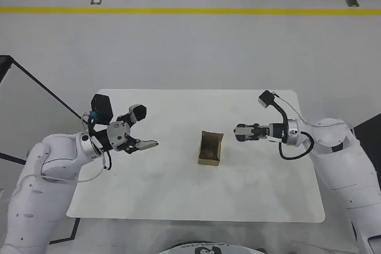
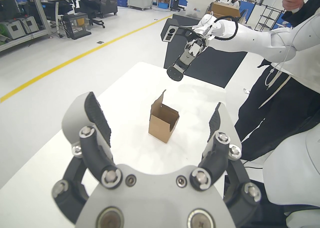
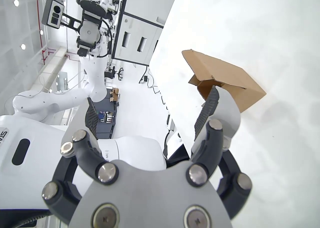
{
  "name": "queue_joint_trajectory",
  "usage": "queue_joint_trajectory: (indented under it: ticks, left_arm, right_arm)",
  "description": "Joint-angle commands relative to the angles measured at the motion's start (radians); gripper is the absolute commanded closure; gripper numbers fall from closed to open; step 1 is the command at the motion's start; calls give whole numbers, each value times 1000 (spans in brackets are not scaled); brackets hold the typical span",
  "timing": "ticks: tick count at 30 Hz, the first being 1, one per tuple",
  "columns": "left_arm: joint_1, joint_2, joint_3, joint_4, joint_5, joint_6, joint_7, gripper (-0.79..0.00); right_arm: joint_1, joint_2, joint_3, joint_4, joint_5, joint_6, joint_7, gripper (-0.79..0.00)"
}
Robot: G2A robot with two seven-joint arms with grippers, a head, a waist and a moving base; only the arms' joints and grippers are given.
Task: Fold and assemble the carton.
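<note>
A small brown carton (image 1: pixel 210 148) stands upright near the middle of the white table (image 1: pixel 178 190), its top open and one flap sticking up (image 2: pixel 162 121) (image 3: pixel 225 79). My left gripper (image 1: pixel 143 129) hovers well to the left of the carton, open with nothing between its fingers (image 2: pixel 155 101). My right gripper (image 1: pixel 239 132) is close to the carton's right side, a short gap away. It is open and holds nothing (image 3: pixel 151 106). The left wrist view has the right gripper (image 2: pixel 175 72) above and beyond the carton.
Bare white table surface surrounds the carton on all sides. A black framed stand (image 1: pixel 13 82) sits off the table's left edge. A dark cabinet (image 2: pixel 212 69) stands just past the table's far end in the left wrist view.
</note>
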Motion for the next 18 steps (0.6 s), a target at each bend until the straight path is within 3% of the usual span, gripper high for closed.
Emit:
queue_joint_trajectory:
  ticks: [1, 4, 6, 14, 18]
  left_arm:
    - [-4, 5, 47, 29, -205, 92, -116, -785]
    - [-40, 16, 88, 65, -420, 239, -328, -785]
    - [-65, 22, 92, 63, -470, 265, -411, -785]
    - [-60, 20, 100, 65, -475, 278, -393, -785]
    - [-83, 12, 205, 121, -618, 370, -499, -785]
  right_arm:
    - [0, 0, 0, 0, 0, 0, 0, -785]
    - [0, 0, 0, 0, 0, 0, 0, -785]
    - [0, 0, 0, 0, 0, 0, 0, -785]
    - [0, 0, 0, 0, 0, 0, 0, -785]
    - [0, 0, 0, 0, 0, 0, 0, -785]
